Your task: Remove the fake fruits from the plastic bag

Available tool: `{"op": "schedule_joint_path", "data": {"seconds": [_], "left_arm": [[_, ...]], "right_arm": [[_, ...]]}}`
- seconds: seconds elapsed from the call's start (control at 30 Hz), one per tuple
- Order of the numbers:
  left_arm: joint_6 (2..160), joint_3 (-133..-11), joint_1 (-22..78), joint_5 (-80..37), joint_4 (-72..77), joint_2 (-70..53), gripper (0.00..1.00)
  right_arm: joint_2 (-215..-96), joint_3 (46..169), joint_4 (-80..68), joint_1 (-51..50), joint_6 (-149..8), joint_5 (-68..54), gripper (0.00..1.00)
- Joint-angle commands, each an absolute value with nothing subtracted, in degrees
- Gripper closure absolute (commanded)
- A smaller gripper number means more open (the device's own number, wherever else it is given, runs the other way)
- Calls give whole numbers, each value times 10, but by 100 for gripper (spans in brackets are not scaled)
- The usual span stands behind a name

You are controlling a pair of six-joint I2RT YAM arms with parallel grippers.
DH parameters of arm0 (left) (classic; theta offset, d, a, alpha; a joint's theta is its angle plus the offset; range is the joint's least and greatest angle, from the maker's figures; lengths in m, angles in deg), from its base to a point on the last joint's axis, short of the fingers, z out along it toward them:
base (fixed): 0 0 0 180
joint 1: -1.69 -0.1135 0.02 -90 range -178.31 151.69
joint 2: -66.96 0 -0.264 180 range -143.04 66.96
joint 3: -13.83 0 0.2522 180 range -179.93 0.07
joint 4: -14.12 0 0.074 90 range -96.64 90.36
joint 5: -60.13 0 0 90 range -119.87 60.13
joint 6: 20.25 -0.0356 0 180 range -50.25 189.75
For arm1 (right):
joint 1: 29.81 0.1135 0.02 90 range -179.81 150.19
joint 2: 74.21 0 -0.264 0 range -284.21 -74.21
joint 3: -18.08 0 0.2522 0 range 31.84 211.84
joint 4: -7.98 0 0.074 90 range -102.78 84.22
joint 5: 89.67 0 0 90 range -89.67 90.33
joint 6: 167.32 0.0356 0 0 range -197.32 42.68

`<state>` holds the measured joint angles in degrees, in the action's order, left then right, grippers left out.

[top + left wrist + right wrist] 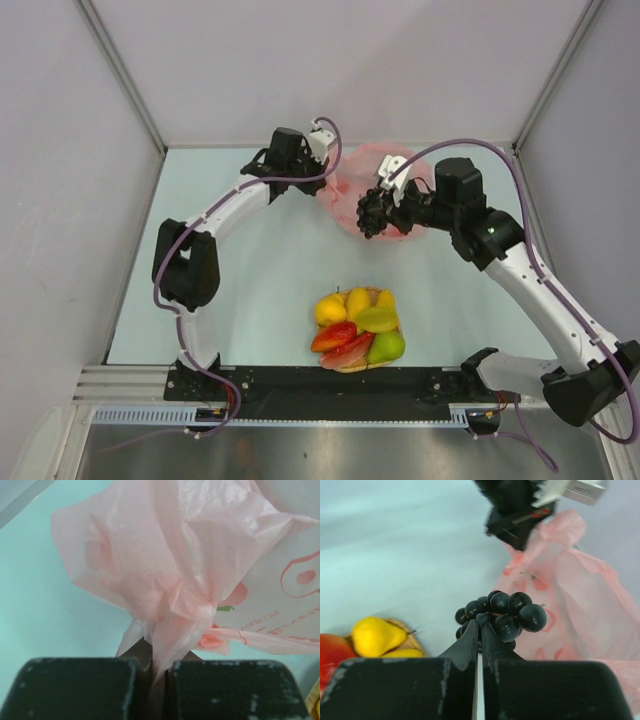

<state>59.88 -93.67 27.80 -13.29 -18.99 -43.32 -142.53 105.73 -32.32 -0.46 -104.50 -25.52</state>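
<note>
From the top view, the woven tray [352,368] sits near the arm bases and carries a heap of fake fruits: a lemon [330,308], a green pear [388,346] and a watermelon slice [345,352] among them. The pink plastic bag [372,165] lies well beyond the tray, toward the far edge of the bench [250,270]. The grape bunch [372,212] hangs at the bag's tray-side edge, held in the right hand [385,203]. The left hand [328,178] meets the bag on its left side. The tray lies straight back toward the bases from the grapes, so I judge the right arm has only to draw them that way.

From the left wrist, the left hand [161,667] is shut narrow on a gathered twist of the plastic bag [190,555], which billows above the fingers.

From the right wrist, the right hand [480,630] is pinched shut on the grape bunch [507,612], which sticks out just past the fingertips. The plastic bag [580,605] spreads behind and to the right. The woven tray [411,641] shows low on the left with a yellow fruit [372,635] in it.
</note>
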Motion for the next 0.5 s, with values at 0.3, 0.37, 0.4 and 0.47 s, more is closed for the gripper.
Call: {"op": "schedule_joint_path", "data": {"seconds": [0.3, 0.37, 0.4, 0.47], "left_arm": [[620, -925, 282, -116, -182, -389, 100], [622, -913, 283, -114, -183, -381, 100], [623, -907, 283, -110, -181, -375, 100], [627, -892, 284, -104, -179, -363, 99]], "right_arm": [[-1395, 1073, -472, 69, -1030, -311, 100], [-1389, 1062, -466, 71, -1025, -314, 100], [-1388, 1058, -464, 72, -1023, -313, 100], [-1392, 1050, -455, 73, -1021, -309, 100]]}}
